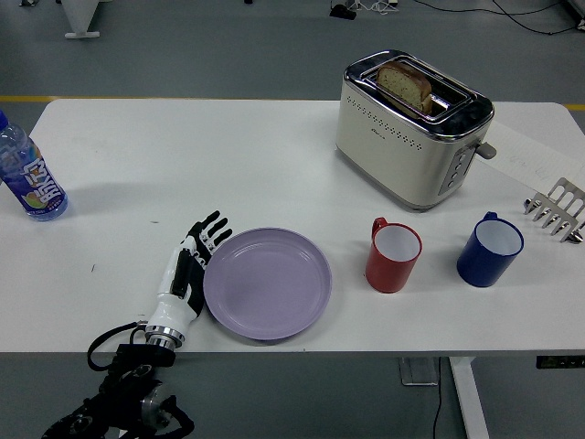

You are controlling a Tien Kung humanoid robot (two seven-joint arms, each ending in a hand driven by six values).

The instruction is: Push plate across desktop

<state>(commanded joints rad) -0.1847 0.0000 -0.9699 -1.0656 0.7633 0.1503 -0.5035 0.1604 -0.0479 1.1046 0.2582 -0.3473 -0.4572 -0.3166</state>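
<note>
A lilac plate lies flat on the white table near its front edge, left of centre. My left hand rests edge-on against the plate's left rim, fingers straight and spread, holding nothing. The arm comes up from the lower left corner. The right arm is out of view.
A red mug stands just right of the plate, a blue mug further right. A cream toaster with bread stands at the back. A blue bottle is at the far left, a metal rack at the right edge.
</note>
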